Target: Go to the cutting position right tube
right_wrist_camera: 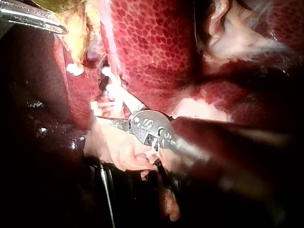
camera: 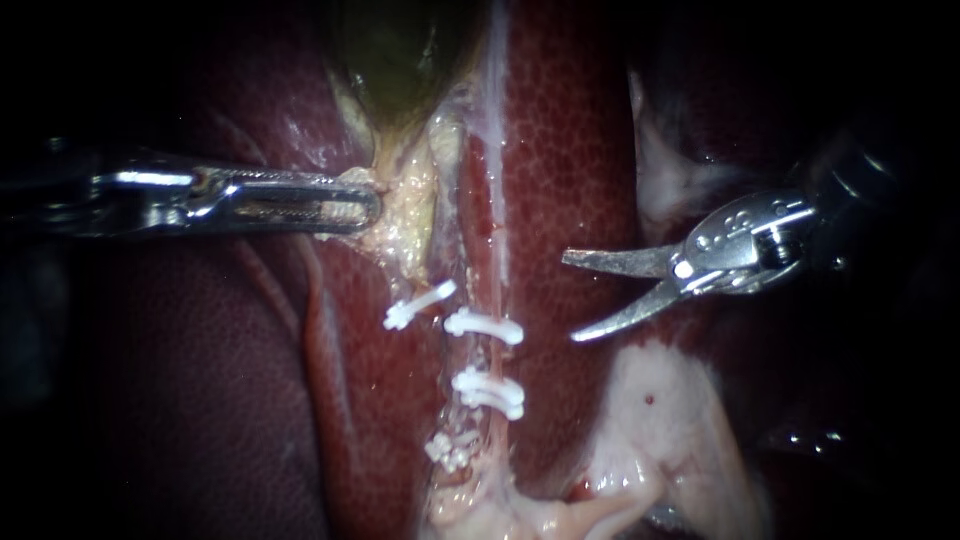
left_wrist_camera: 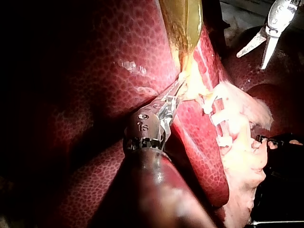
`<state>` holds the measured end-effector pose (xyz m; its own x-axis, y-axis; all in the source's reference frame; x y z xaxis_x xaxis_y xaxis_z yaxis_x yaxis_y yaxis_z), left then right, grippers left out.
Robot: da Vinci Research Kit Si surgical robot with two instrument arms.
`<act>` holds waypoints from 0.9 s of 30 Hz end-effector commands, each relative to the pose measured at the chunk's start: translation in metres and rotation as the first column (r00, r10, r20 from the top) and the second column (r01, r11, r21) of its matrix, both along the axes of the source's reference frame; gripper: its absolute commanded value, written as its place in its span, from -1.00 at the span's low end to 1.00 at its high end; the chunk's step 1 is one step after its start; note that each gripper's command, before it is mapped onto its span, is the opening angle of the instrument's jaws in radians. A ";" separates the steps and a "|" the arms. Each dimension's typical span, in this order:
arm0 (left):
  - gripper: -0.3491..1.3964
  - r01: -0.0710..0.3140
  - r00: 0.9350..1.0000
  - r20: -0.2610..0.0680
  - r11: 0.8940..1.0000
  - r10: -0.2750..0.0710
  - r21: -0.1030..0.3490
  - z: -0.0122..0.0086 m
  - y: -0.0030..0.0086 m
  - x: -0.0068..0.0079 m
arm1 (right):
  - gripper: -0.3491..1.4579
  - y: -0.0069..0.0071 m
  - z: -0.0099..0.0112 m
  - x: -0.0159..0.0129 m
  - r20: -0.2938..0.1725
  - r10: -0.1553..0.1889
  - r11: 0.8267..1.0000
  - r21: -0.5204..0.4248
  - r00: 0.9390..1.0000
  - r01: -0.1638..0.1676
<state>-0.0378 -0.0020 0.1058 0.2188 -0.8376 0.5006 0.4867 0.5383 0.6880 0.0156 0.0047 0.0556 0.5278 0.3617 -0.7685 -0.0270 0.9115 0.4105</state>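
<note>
My left instrument (camera: 372, 205): clamped on pale tissue (camera: 410, 215), likely exposing right tube (camera: 489, 290) | my right instrument (camera: 570, 298): blades agape, empty, just beside it.

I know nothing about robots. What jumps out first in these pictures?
The white clips stand out most, set across a pale tube that runs down the middle of the dark red liver. From the right, the right instrument has its two blades spread apart, beside the clips and clear of the tube. From the left, the left instrument grips yellowish tissue below the greenish gallbladder.
</note>
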 end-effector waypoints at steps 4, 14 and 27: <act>-1.00 -0.001 1.000 0.000 1.000 0.001 0.000 -0.0001 0.0000 0.0001 | 0.97 0.0000 0.0002 0.0000 0.001 0.001 1.000 0.000 1.000 -0.001; -1.00 0.003 1.000 -0.002 1.000 -0.003 0.010 -0.0024 0.0019 0.0027 | 0.97 -0.0001 0.0008 0.0000 0.000 -0.001 1.000 -0.001 1.000 0.001; -1.00 0.068 0.998 0.013 0.997 -0.068 -0.036 -0.0072 0.0059 0.0074 | 0.97 -0.0002 0.0010 0.0000 -0.003 -0.005 1.000 0.001 1.000 0.005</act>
<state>-0.0304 0.0039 0.0987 0.1572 -0.8313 0.5331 0.5151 0.5296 0.6740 0.0156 0.0045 0.0567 0.5273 0.3608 -0.7692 -0.0218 0.9108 0.4123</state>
